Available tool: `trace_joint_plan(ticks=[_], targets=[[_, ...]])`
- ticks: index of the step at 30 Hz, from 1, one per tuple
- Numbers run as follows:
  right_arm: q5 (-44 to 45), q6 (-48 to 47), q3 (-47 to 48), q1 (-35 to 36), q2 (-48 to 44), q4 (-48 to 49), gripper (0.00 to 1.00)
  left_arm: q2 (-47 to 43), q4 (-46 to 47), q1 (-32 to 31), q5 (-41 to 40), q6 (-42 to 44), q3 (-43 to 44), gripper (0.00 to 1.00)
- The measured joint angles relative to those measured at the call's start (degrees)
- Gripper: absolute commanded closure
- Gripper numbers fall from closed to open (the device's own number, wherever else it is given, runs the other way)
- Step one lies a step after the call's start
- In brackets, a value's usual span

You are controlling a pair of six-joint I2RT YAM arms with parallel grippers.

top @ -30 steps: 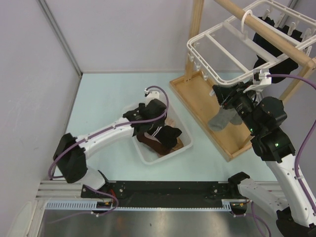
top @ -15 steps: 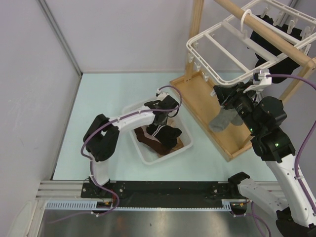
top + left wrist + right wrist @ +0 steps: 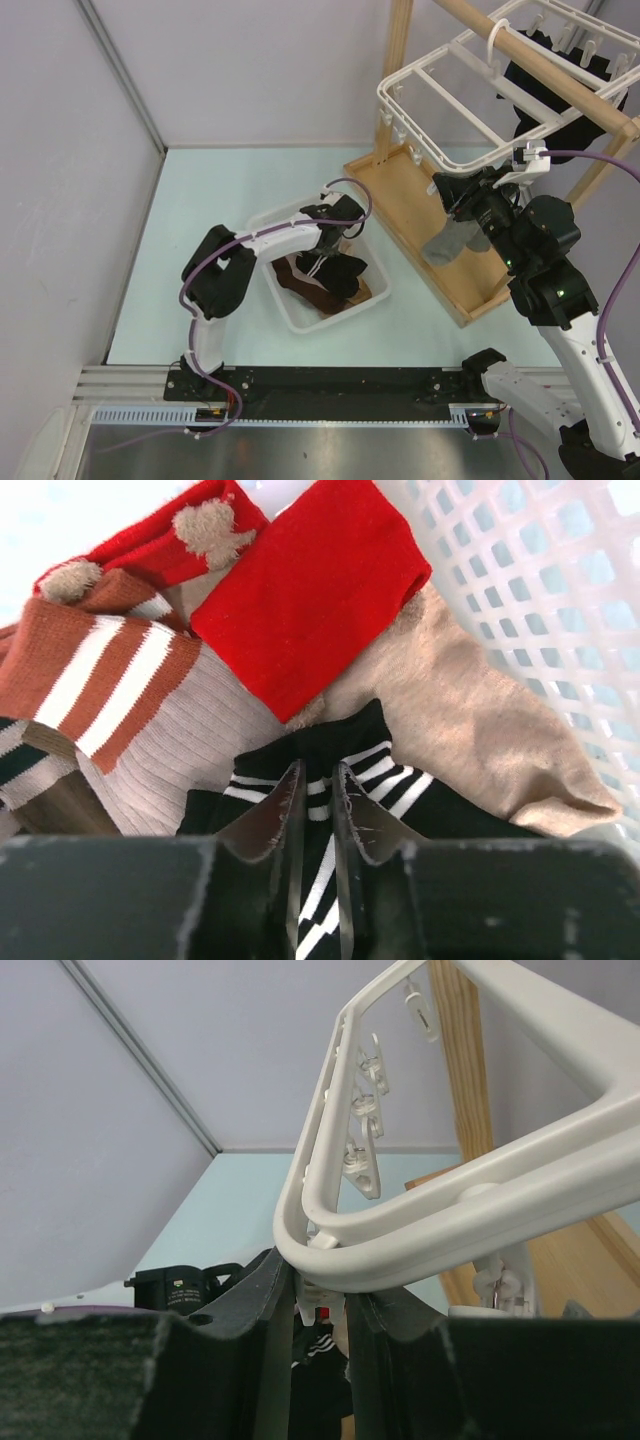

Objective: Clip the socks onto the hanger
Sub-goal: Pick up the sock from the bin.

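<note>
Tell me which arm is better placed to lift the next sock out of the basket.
Left. The left gripper is down in the basket, fingers pinching the black striped sock. The right gripper is up at the hanger, its fingers around a clip, far from the basket.

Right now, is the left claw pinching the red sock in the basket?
No, the left claw is closed on the black striped sock, while the red sock lies untouched beyond it.

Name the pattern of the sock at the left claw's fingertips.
Black sock with white stripes; left wrist view shows best.
</note>
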Motion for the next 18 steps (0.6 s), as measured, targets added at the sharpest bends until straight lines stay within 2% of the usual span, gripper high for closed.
trace_joint_plan(ticks=[4,10,11,12,18], targets=[[0.0,0.0,0.0,0.0,0.0,0.0,0.87,-1.8,0.0,0.0,0.0,0.7,-0.2,0.9],[0.0,0.0,0.0,-0.1,-0.1,0.0,0.87,-10.3,0.5,0.0,-1.0,3.2,-1.2,0.91],[0.0,0.0,0.0,-0.1,-0.1,0.0,0.87,-11.9,1.1,0.0,-1.4,3.9,-1.7,0.94],[0.0,0.0,0.0,-0.1,-0.1,0.0,0.87,-14.4,2.3,-0.2,-1.7,5.2,-2.7,0.99],[0.0,0.0,0.0,-0.2,-0.1,0.0,0.87,-27.7,14.7,-1.3,-1.3,15.1,-12.6,0.99]])
